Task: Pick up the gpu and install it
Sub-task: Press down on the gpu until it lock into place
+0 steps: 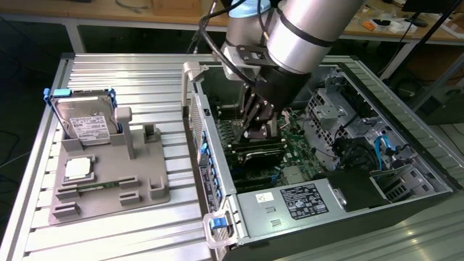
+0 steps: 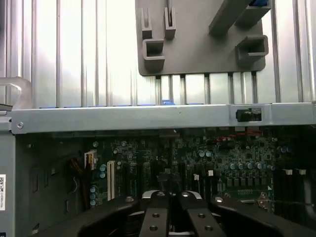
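- One grey fixture block (image 1: 108, 185) lies on the slatted table (image 1: 145, 234) at the exterior view's left, carrying a hard drive in a blue frame (image 1: 83, 122) and a small square chip (image 1: 78, 168); both are well apart from the arm.
- Right of it stands the open computer case (image 1: 217, 163), its motherboard (image 2: 237, 163) exposed.
- Inside the case, the gripper (image 1: 259, 126) reaches straight down; its fingers (image 2: 170, 215) are pressed together.
- Directly beneath the jaws stands the gpu (image 1: 255, 152), touching or nearly so: a dark rectangular card with black cooler, on edge over the board, its long axis seemingly running between the case's side walls.
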### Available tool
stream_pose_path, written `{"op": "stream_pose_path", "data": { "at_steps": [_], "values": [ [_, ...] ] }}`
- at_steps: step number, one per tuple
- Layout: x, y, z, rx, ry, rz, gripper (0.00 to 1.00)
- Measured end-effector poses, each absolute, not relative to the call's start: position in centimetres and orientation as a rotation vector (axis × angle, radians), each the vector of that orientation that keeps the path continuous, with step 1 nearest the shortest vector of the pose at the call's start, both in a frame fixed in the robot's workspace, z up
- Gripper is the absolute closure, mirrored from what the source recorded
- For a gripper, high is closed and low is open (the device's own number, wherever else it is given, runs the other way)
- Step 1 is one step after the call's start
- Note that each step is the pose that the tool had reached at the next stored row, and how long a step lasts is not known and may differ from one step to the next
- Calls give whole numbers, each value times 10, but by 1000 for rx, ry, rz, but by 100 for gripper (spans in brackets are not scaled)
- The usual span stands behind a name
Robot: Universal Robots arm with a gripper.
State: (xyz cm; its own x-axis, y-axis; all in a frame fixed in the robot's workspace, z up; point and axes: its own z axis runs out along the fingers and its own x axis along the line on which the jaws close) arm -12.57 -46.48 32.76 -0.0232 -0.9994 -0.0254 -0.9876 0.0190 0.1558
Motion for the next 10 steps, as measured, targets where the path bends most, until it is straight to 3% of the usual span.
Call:
{"op": "stream_pose_path", "data": {
  "at_steps": [2, 5, 10],
  "values": [
    [-149, -464, 323, 2138, -2183, -182, 89],
    [-131, -464, 310, 2076, -2127, -306, 89],
    [-125, -464, 310, 2033, -2086, -375, 89]
  ]
}}
